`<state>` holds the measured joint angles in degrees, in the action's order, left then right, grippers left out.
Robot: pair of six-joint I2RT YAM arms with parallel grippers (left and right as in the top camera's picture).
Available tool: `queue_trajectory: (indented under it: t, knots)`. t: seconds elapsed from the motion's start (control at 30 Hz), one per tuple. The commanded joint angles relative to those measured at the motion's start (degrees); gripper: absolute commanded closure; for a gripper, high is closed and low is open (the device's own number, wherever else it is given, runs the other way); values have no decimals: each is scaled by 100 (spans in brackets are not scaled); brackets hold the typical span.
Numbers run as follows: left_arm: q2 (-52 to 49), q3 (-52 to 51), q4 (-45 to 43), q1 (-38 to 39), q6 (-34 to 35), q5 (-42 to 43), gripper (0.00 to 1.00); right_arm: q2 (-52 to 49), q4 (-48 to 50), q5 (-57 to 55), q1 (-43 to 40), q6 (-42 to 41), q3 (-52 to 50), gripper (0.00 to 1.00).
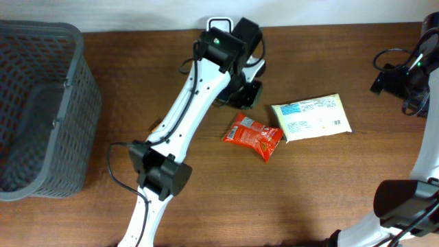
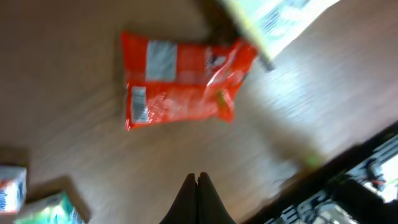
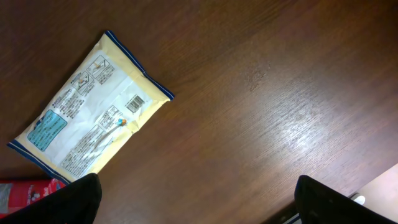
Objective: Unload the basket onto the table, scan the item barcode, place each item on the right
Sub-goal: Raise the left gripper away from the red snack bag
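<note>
Red crinkled plastic packet (image 2: pixel 186 81) lies barcode-up on wooden bench (image 1: pixel 329 192); left end effector (image 2: pixel 198 180), pressed together, should part and grip clear of the code; right end effector (image 3: pixel 199 194) stands apart.

My wooden bench (image 1: pixel 329 192) carries a grey basket (image 1: pixel 41 110) at my left, a red packet (image 1: pixel 252 136) mid-surface, and a pale packet (image 1: pixel 312 116) touching its corner.

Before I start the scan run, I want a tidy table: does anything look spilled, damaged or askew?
Nothing looks spilled or torn. The red packet and the cream packet both lie tilted, with their corners touching. That might make it harder to lift one cleanly.
</note>
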<state>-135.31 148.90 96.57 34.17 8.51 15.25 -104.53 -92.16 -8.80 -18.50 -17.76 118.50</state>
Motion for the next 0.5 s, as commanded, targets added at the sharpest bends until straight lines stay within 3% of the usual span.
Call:
queue_trajectory:
  t: [0.0, 0.47]
  knots:
    - [264, -785, 20, 7, -111, -356, 100, -26, 0, -92, 11, 33, 33, 1]
    - [212, -1399, -284, 216, -35, -564, 100, -26, 0, -90, 11, 35, 33, 2]
